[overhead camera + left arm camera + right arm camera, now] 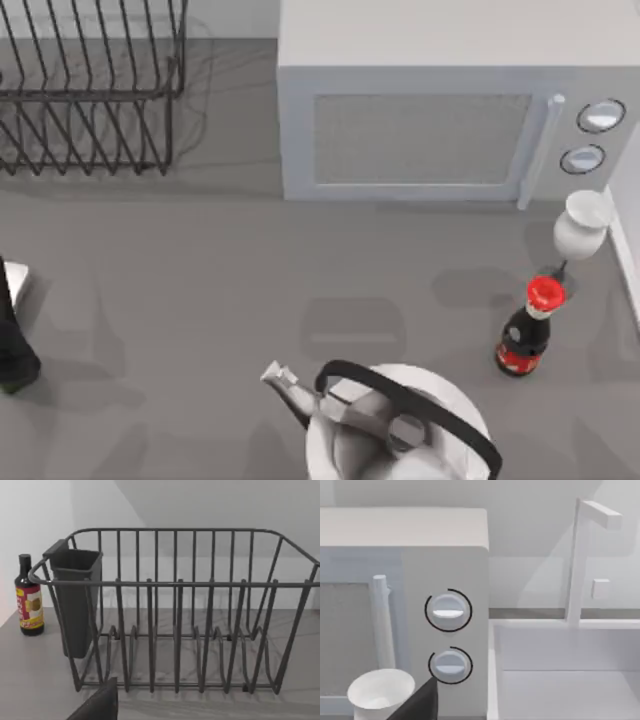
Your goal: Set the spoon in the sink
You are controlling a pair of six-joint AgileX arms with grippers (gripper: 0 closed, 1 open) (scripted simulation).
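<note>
The spoon is out of view. The white sink [560, 647] lies right of the microwave, with its tall faucet [580, 560] behind the basin; its rim [628, 235] runs along the top view's right edge. My left arm [14, 340] is parked at the table's left edge, and a dark part of my left gripper [97, 705] faces the dish rack. A dark part of my right gripper [417, 702] sits near the microwave's knobs, beside the sink.
A wire dish rack [90, 90] with a dark utensil cup [75, 600] stands back left, a sauce bottle [29, 602] beside it. The microwave [430, 110] fills the back middle. A white cup [582, 225], a red-capped bottle [528, 335] and a kettle [400, 425] stand front right.
</note>
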